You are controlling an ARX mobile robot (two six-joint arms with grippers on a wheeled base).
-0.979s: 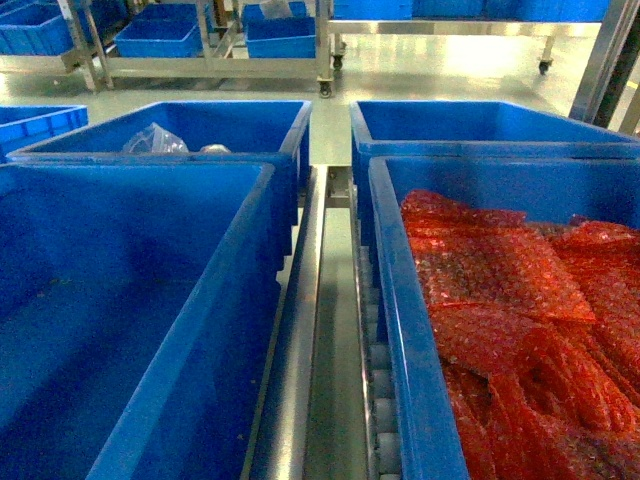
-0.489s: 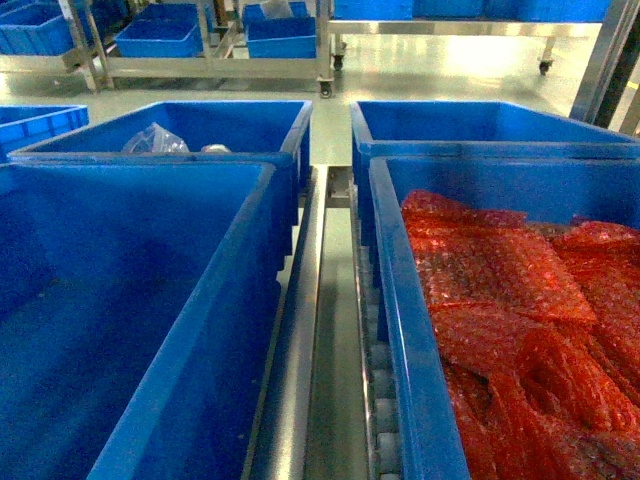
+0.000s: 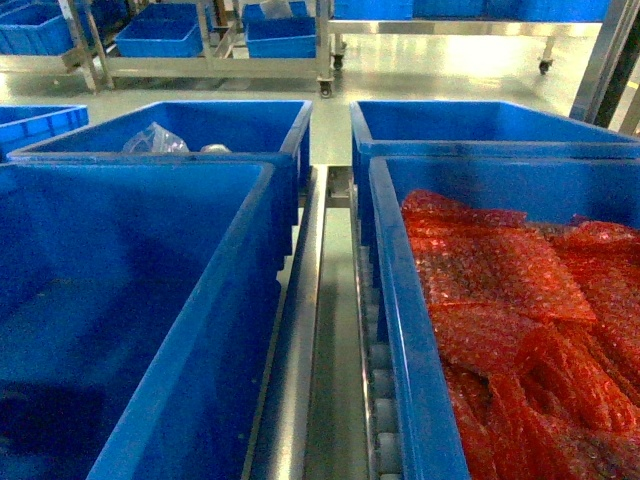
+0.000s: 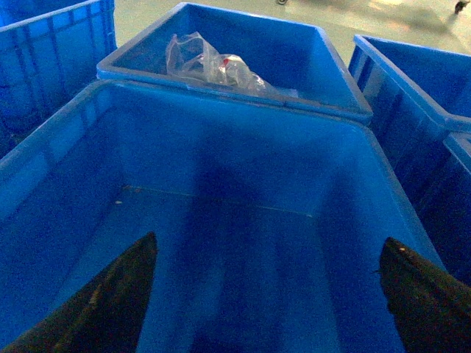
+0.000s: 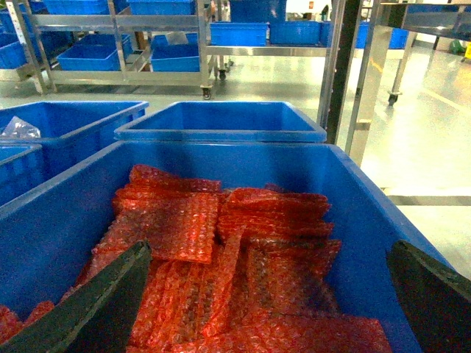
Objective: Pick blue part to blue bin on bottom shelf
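Shadow grown in near-left bin (image 3: 150, 300); steel rail (image 3: 295, 360), glossy floor (image 3: 440, 75).

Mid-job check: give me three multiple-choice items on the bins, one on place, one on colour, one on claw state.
1. Where do the bubble-wrap bags lie?
A. near right bin
B. near left bin
C. floor

2. What colour are those bags?
A. green
B. red
C. white

3. How does the left claw stand?
A. shut on a bag
B. shut, holding nothing
C. open

Answers:
1 A, the head view shows them filling the near right bin, while the near left bin has a bare floor.
2 B, both head and right wrist views show them red.
3 C, the left wrist view shows its two fingers wide apart over the near left bin, nothing between.
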